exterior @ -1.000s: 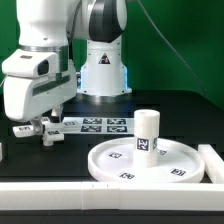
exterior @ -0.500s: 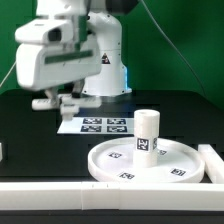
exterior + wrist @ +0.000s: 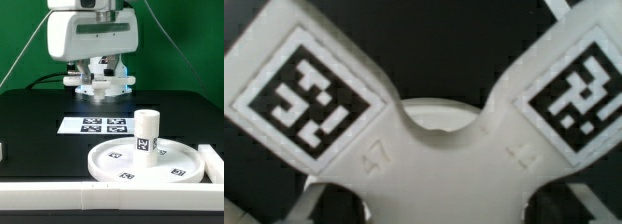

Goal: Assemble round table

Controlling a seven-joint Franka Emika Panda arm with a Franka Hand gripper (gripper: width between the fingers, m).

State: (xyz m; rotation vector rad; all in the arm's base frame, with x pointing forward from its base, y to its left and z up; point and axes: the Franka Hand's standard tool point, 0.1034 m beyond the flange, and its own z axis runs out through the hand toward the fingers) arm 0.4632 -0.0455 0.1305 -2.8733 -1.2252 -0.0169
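The round disc lies flat at the front right of the exterior view, with the short leg standing upright on it. My gripper hangs high above the table's far side, in front of the arm's base. It is shut on the cross-shaped foot piece. In the wrist view two of the piece's arms with square tags fill the picture, and the gripper clasps the piece's middle. In the exterior view the held piece is hard to tell from the white base behind it.
The marker board lies flat on the black table behind the disc. The long white border wall runs along the front edge and turns up at the right. The arm's base stands at the back.
My gripper has risen from the table at the exterior view's left and moved right and back, carrying the foot piece. The disc and leg have not moved.
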